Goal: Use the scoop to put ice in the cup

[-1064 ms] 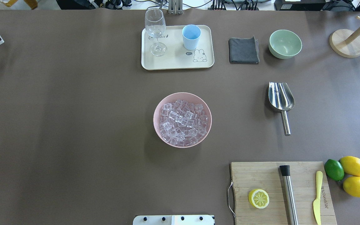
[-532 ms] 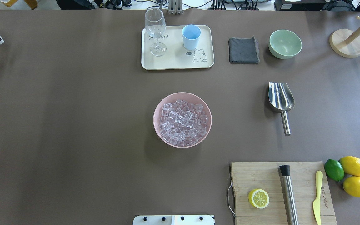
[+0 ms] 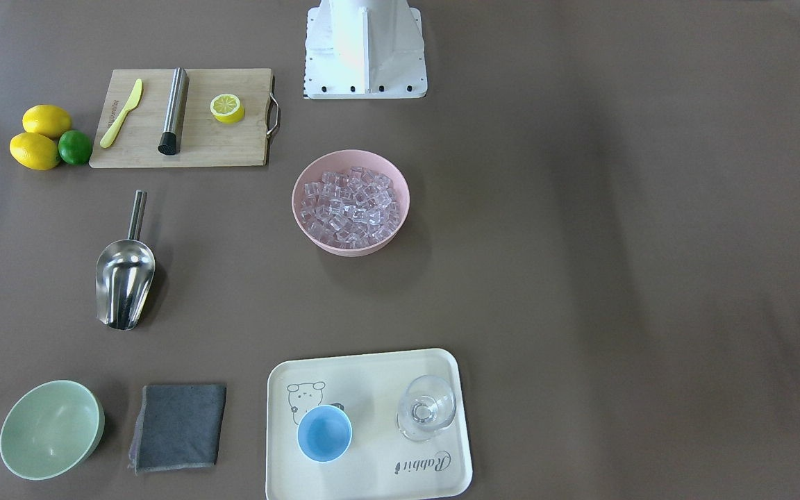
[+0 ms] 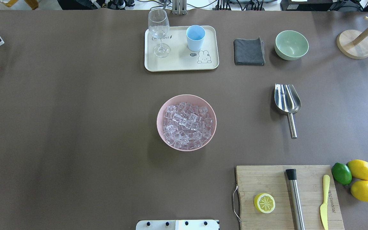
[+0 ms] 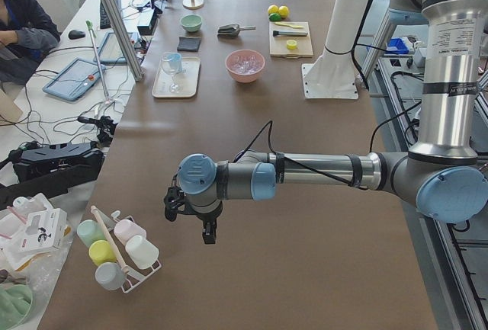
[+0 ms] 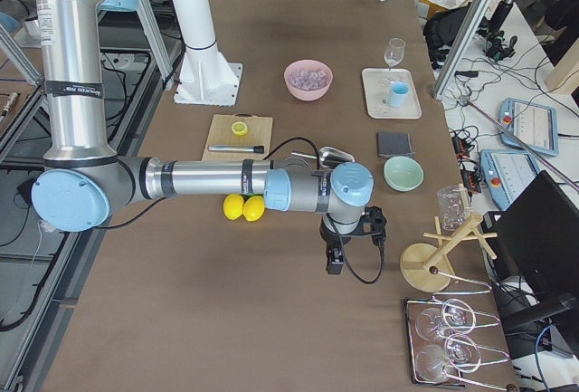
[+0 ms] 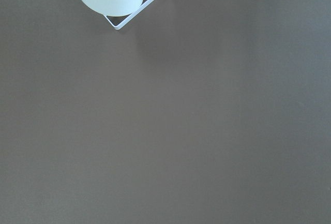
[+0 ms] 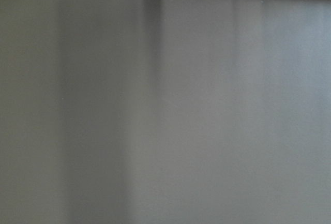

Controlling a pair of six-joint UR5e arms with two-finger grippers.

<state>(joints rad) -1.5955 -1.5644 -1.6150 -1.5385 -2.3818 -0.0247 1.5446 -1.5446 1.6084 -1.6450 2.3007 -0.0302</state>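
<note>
The ice [image 4: 186, 123] fills a pink bowl [image 4: 159, 127] at the table's middle; it also shows in the front view [image 3: 350, 201]. The light-blue cup [image 4: 195, 37] stands upright and empty on a cream tray [image 4: 180, 65] at the far edge. The steel scoop [image 4: 287, 100] lies on the table to the bowl's right, handle toward the robot. My left gripper [image 5: 207, 231] hangs over the table's left end and my right gripper [image 6: 333, 261] over the right end, both far from these things. I cannot tell whether they are open or shut. Both wrist views show mostly bare table.
A wine glass [image 4: 159, 32] stands on the tray beside the cup. A grey cloth [image 4: 249, 51] and a green bowl [image 4: 291, 44] lie to the tray's right. A cutting board [image 4: 286, 195] holds a half lemon, a steel cylinder and a yellow knife. Lemons [image 4: 363, 179] lie beside it.
</note>
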